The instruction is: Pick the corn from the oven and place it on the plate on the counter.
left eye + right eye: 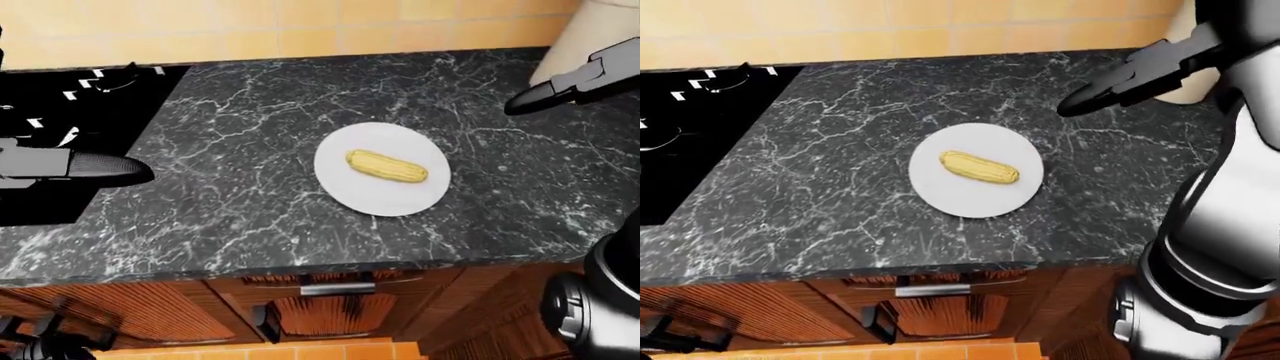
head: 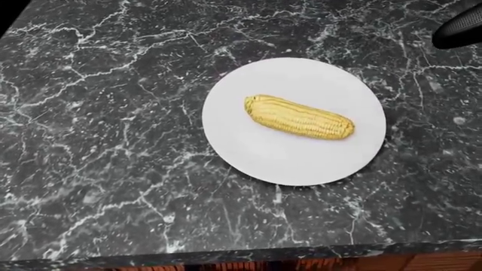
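A yellow corn cob (image 2: pixel 299 117) lies on its side across the middle of a round white plate (image 2: pixel 256 158) on the dark marble counter (image 1: pixel 230 195). My right hand (image 1: pixel 1110 86) hovers above the counter up and to the right of the plate, empty, fingers stretched out, apart from the corn. My left hand (image 1: pixel 105 169) is at the left of the left-eye view, over the counter's edge by the stove, empty, fingers extended. The oven is not in view.
A black stove top (image 1: pixel 70 112) fills the left of the eye views. Yellow wall tiles (image 1: pixel 300 22) run along the top. Wooden cabinet fronts with a drawer handle (image 1: pixel 335 289) lie below the counter edge.
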`<state>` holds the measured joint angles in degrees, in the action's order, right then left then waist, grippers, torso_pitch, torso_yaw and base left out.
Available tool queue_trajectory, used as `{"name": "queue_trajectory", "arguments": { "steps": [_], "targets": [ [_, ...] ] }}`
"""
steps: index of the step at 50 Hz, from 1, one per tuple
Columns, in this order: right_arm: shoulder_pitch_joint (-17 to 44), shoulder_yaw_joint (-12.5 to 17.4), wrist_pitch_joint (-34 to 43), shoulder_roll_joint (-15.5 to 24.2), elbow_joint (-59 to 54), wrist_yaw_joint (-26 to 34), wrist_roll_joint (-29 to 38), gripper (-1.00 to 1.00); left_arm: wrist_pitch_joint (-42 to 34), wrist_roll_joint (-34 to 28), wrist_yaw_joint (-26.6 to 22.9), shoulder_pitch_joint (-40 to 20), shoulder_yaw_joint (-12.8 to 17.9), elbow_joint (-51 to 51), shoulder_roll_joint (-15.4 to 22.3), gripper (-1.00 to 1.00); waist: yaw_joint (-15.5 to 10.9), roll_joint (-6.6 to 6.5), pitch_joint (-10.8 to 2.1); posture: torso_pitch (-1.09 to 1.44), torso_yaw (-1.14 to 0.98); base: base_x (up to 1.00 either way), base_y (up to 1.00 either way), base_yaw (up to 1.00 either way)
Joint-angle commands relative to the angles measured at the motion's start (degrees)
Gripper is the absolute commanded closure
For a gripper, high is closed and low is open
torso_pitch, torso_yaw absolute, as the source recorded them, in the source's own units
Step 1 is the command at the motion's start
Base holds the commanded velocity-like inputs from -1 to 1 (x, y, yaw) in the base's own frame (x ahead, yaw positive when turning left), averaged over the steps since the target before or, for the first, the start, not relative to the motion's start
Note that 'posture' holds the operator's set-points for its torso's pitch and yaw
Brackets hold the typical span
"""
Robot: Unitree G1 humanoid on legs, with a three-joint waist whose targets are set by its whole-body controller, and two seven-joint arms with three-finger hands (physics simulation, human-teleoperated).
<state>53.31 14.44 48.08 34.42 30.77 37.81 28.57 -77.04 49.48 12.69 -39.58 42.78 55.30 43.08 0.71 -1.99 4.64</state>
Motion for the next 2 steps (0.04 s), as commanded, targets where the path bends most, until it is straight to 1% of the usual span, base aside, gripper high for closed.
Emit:
{"name": "queue_trajectory", "arguments": {
  "steps": [1,2],
  "targets": [
    [1.0,0.2,-0.8,0.8,1.1,-2.3,-0.9,-1.0,5.3,7.5,6.8,0.4,1.4,-1.0,3.3,-1.0,0.0,-0.05,-1.34,0.0,0.0,0.0,0.0,0.0],
    [0.4,0.0,-1.3,0.4,1.2,-3.2,-1.1,-1.0,7.5,10.4,9.5,1.9,1.3,-1.5,4.9,-1.0,0.0,-0.14,-1.34,0.0,0.0,0.0,0.0,0.0]
  ]
}}
